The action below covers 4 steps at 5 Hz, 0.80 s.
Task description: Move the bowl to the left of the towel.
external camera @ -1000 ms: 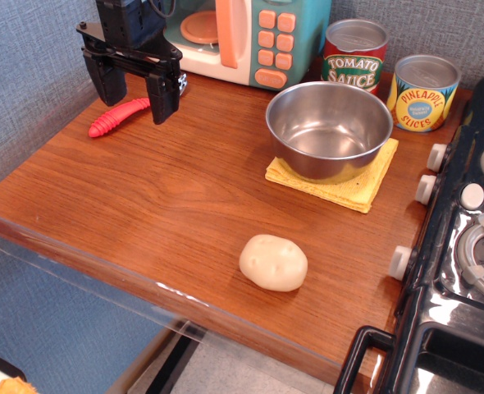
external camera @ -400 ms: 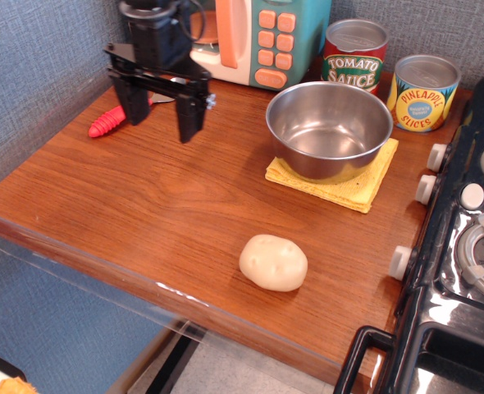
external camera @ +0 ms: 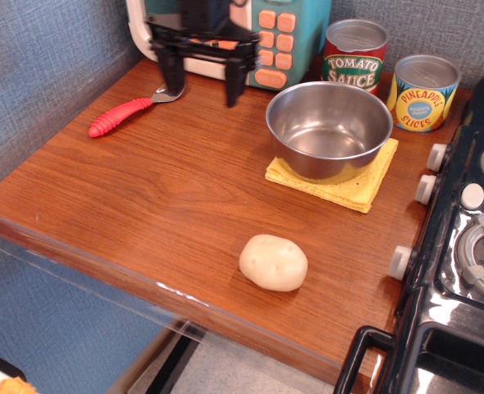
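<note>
observation.image desk: I see a brown wood-grain desk [external camera: 168, 205] carrying everything, with a black toy stove [external camera: 463, 271] along its right edge.
Microwave: a teal and cream toy microwave with orange buttons [external camera: 279, 37] stands at the back, partly hidden by my arm.
Tool: my black two-fingered tool [external camera: 203, 82] hangs in front of the microwave with its fingers spread wide and nothing between them, left of the bowl and apart from it.
Bowl: the round shiny stainless-steel bowl [external camera: 329, 129] sits on top of the towel, empty.
Towel: the flat square yellow cloth towel [external camera: 365, 187] lies under the bowl, its corners showing.
Cans: a red tomato sauce can [external camera: 353, 56] and a yellow pineapple slices can [external camera: 422, 92] stand behind the bowl.
Potato: a pale toy potato [external camera: 273, 262] lies near the front edge.
Utensil: a red-handled utensil [external camera: 121, 116] lies at back left.
</note>
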Tool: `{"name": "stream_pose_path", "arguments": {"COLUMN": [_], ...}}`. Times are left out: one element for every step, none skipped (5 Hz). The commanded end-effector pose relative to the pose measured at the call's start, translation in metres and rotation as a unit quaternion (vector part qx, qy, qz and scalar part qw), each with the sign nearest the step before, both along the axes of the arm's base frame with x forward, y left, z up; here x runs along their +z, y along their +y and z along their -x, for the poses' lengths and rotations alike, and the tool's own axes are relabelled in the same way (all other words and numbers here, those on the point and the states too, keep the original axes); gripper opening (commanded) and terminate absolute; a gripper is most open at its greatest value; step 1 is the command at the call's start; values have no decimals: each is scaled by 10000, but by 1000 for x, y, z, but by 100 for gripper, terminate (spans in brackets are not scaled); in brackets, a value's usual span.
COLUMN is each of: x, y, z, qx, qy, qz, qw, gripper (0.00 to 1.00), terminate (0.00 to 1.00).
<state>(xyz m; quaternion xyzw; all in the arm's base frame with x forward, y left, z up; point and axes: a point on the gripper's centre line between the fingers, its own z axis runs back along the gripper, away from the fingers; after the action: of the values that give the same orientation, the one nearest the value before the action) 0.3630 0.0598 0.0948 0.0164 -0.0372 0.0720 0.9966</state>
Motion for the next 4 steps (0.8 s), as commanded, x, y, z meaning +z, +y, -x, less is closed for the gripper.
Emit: {"name": "stream_pose_path", "arguments": {"x": [-3, -20, -37, -43], "y": [-30, -42, -48, -45], "z": [-42, -48, -48, -46], "qx": [78, 24, 27, 106], "qy": [-156, -15, 135, 111], "qz": [-98, -148, -178, -199], "qw": [9998, 9999, 9997, 9997], "gripper": [100, 100, 100, 0], "terminate": [0, 0, 0, 0]}}
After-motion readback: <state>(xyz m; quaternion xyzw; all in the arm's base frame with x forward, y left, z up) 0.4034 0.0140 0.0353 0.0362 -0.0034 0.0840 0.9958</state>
